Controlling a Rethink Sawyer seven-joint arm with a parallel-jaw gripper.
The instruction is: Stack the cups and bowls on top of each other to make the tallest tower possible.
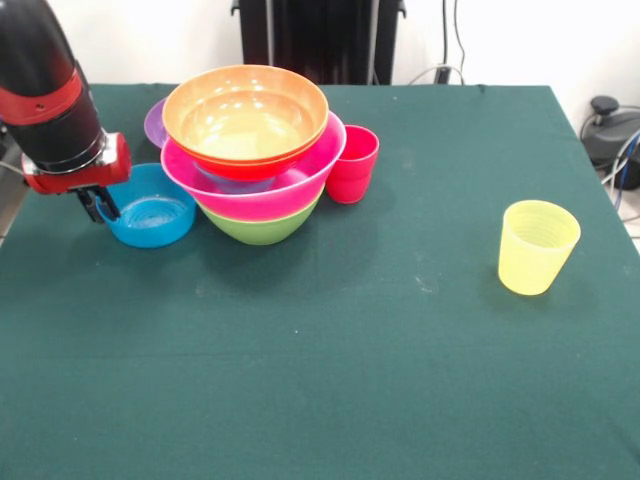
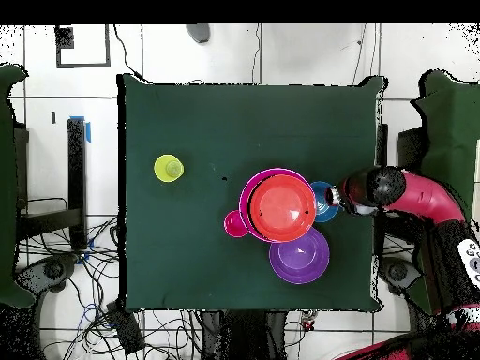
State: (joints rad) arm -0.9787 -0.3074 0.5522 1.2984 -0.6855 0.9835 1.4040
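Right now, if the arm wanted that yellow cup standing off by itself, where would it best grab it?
Probably by the rim, coming straight down from above. The yellow cup stands upright with its open mouth up and widens towards the top, so one finger inside and one outside could pinch the wall. It stands alone on the green table, far from the tower, so nothing crowds the approach.

A lab: green-clothed table (image 1: 330,400) on tiled floor (image 2: 281,56) strewn with cables (image 2: 89,300).
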